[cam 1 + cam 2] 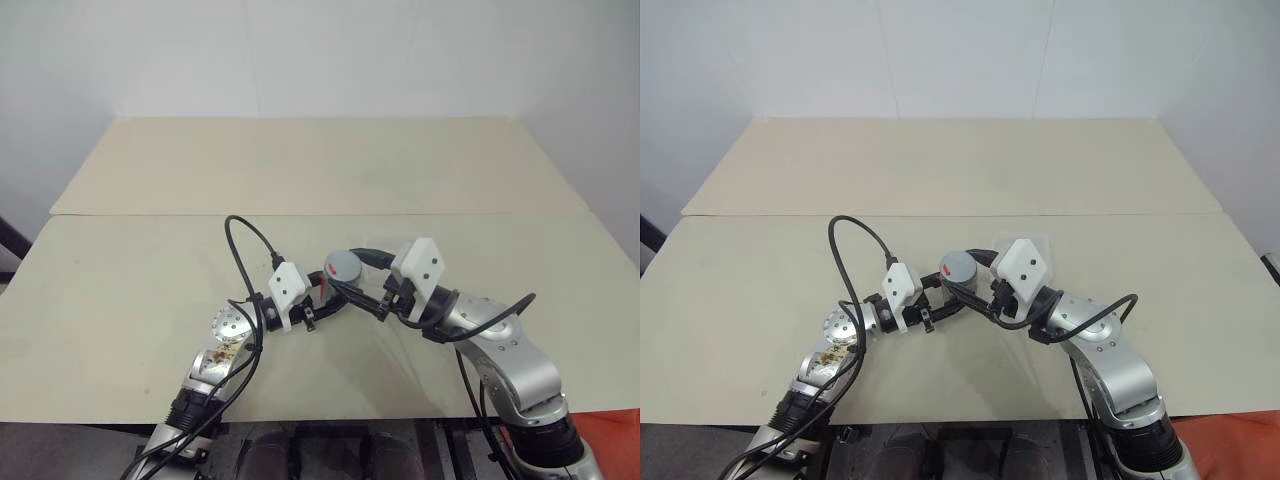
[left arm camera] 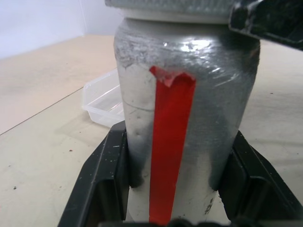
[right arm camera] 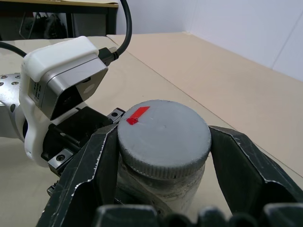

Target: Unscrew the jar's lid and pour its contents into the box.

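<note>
The silver-grey jar point(image 2: 208, 94), with a red strip down its side, stands upright just above the table in front of me. My left gripper point(image 1: 322, 296) is shut on the jar's body, a black finger point(image 2: 106, 170) on either side. The round grey lid point(image 3: 163, 130), with a small red mark on top, sits on the jar. From the other side my right gripper point(image 1: 352, 282) is shut on the lid, its fingers point(image 3: 97, 161) pressed against the lid's rim. The clear plastic box point(image 2: 103, 100) lies on the table just behind the jar.
The beige table point(image 1: 140, 290) is made of two boards with a seam point(image 1: 150, 214) running across behind the grippers. A black cable point(image 1: 240, 250) loops up from my left wrist. A white wall stands behind the far edge.
</note>
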`<state>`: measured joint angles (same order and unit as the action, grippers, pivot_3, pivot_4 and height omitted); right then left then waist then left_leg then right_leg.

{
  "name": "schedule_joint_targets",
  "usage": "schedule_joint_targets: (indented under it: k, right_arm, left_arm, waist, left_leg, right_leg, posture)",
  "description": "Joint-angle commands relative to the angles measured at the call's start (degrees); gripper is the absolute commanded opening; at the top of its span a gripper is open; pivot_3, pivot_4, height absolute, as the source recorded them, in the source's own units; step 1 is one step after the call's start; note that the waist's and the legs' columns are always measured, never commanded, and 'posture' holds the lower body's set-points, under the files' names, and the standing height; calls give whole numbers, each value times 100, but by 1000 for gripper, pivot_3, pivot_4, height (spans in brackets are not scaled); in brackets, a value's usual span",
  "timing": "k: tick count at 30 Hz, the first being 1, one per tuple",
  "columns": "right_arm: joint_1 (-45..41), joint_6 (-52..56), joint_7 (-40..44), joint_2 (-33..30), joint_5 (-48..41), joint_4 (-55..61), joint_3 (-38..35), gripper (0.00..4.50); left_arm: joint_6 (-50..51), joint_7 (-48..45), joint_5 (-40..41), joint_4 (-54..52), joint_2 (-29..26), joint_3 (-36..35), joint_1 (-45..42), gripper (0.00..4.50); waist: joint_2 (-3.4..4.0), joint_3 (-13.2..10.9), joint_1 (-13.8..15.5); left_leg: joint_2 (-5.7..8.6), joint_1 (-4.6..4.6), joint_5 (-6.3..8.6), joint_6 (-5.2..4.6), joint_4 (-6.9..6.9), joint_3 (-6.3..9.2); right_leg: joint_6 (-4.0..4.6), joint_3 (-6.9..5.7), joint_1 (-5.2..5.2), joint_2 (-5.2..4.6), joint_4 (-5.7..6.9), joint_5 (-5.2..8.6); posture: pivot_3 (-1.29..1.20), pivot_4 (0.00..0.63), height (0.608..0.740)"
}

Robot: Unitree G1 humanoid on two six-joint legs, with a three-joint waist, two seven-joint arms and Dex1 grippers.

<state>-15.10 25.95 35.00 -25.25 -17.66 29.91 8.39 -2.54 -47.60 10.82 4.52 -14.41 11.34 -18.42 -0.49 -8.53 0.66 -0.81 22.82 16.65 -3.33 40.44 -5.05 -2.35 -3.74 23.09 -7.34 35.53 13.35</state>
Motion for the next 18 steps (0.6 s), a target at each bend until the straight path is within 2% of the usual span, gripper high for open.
schedule_joint_targets:
  k: [1, 7, 13, 18]
  right_arm:
    - [-116, -77, -36, 151, -348, 331, -279, 3049]
    - [-179, 62, -44, 352, -866, 398, -427, 3049]
    - [-127, 36, -83, 303, -906, 355, -468, 3049]
    - [119, 267, -412, -145, -936, 541, -1333, 3049]
  left_arm:
    - [-199, -42, -58, -43, -14, 66, -42, 2094]
    - [-266, -1, -79, 7, 33, 90, -57, 2094]
    - [-341, 69, -114, -2, 94, 91, 8, 2094]
    - [-428, 120, -135, -13, 95, 53, 48, 2094]
  waist:
    - [0, 0, -1]
    - [0, 0, -1]
    - [0, 0, -1]
    - [0, 0, 30]
  left_leg:
    - [0, 0, 0, 0, 0, 0]
    - [0, 0, 0, 0, 0, 0]
    - [0, 0, 0, 0, 0, 0]
    - [1, 2, 0, 0, 1, 0]
  right_leg:
    - [0, 0, 0, 0, 0, 0]
    - [0, 1, 0, 0, 1, 0]
    - [0, 0, 0, 0, 1, 0]
    - [0, 0, 0, -1, 1, 0]
  posture:
    - [0, 150, 740]
    - [0, 150, 740]
    - [0, 150, 740]
    - [0, 150, 740]
